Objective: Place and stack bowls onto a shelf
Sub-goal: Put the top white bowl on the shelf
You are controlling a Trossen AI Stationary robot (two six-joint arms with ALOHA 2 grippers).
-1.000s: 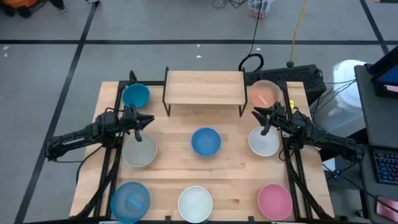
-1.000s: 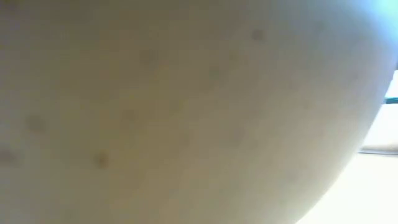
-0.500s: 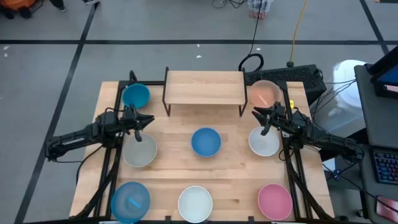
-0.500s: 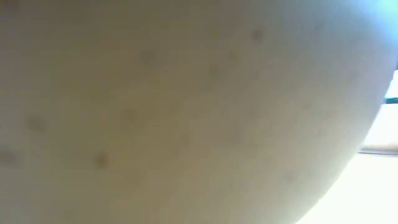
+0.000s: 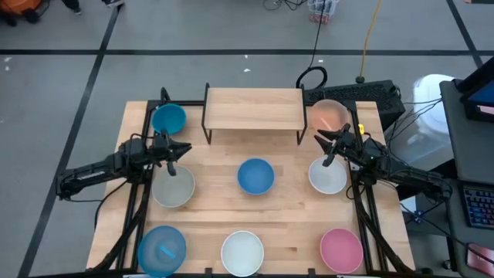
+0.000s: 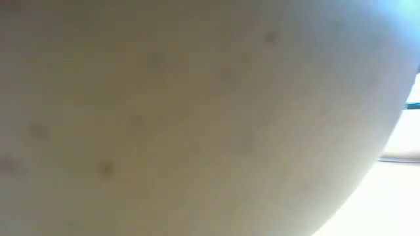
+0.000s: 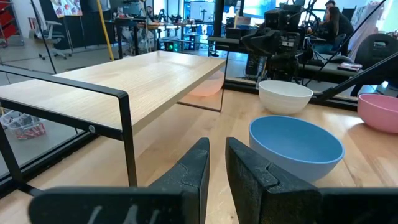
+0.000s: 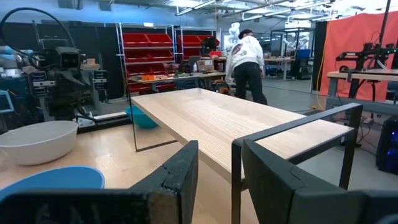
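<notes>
Seen from above, the shelf (image 5: 253, 108) stands at the table's far middle, its top bare. Several bowls sit upright on the tabletop: blue (image 5: 168, 118) left of the shelf, peach (image 5: 329, 116) right of it, grey-beige (image 5: 173, 188), blue (image 5: 255, 176) and white (image 5: 327, 175) in a middle row, and light blue (image 5: 161, 249), white (image 5: 242, 252) and pink (image 5: 341, 249) along the near edge. My left gripper (image 5: 184, 152) hovers between the far blue and grey-beige bowls, its fingers narrowly open (image 7: 217, 149). My right gripper (image 5: 320, 148) hovers between the peach and white bowls, open (image 8: 219, 152).
The near white bowl's pale wall (image 6: 197, 118) fills the low view. Black frame rails run along the table's left and right sides under the arms. A person (image 8: 245, 56) stands in the room beyond the table. Bare wood lies in front of the shelf.
</notes>
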